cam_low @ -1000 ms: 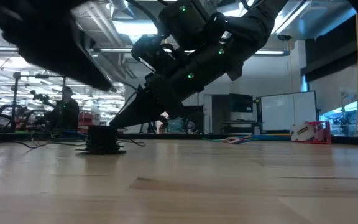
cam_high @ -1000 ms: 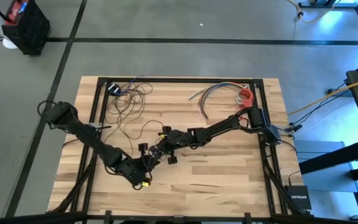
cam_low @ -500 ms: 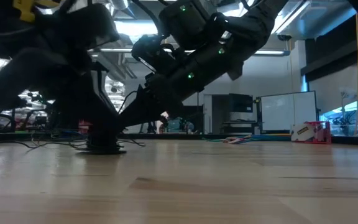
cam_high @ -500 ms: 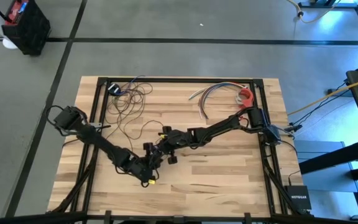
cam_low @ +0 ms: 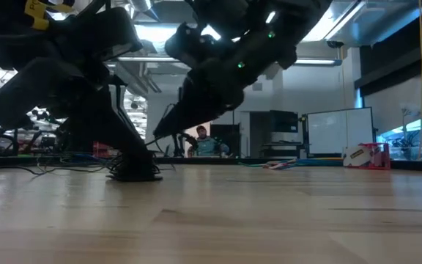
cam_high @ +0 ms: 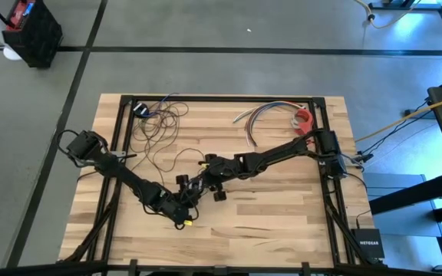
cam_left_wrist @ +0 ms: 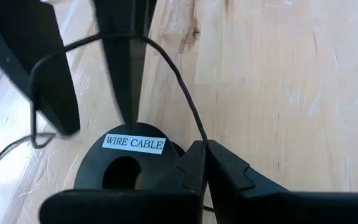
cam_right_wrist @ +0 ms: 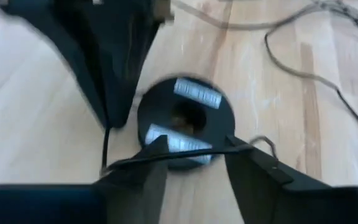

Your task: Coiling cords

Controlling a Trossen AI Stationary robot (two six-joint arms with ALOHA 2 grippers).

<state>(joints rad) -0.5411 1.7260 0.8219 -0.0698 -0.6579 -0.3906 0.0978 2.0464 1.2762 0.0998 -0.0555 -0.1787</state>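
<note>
The cord (cam_high: 158, 126) is a thin dark wire lying in loose loops on the far left of the table. It ends at a black round puck (cam_left_wrist: 126, 168) labelled WIRE CABLE, which lies flat mid-table (cam_high: 181, 181). My left gripper (cam_left_wrist: 204, 155) is shut beside the puck, on its near side (cam_high: 183, 190). My right gripper (cam_right_wrist: 194, 149) hovers open over the puck's right side (cam_high: 196, 182), raised above the table in the low view (cam_low: 163, 134). A strand of wire (cam_right_wrist: 185, 152) runs across its two fingertips. My left gripper pinches the wire (cam_left_wrist: 199, 138) between its fingertips, right next to the puck. The fingers slant down from the table's near left. From the pinch the wire arches up and away over the puck, clear of the table. My right gripper has the strand (cam_right_wrist: 166, 158) lying across both open fingertips; nothing is pinched.
A short bundle of multicoloured wires (cam_high: 263, 115) and a red roll (cam_high: 304, 117) lie at the far right. A black connector (cam_high: 140, 109) sits at the far left corner. Black frame rails (cam_high: 221, 99) border the table. A person (cam_low: 207, 139) sits in the room beyond.
My left gripper has come down and toward the puck from the table's near left, then stayed still. My right gripper has risen off the table beside the puck in the last half second.
</note>
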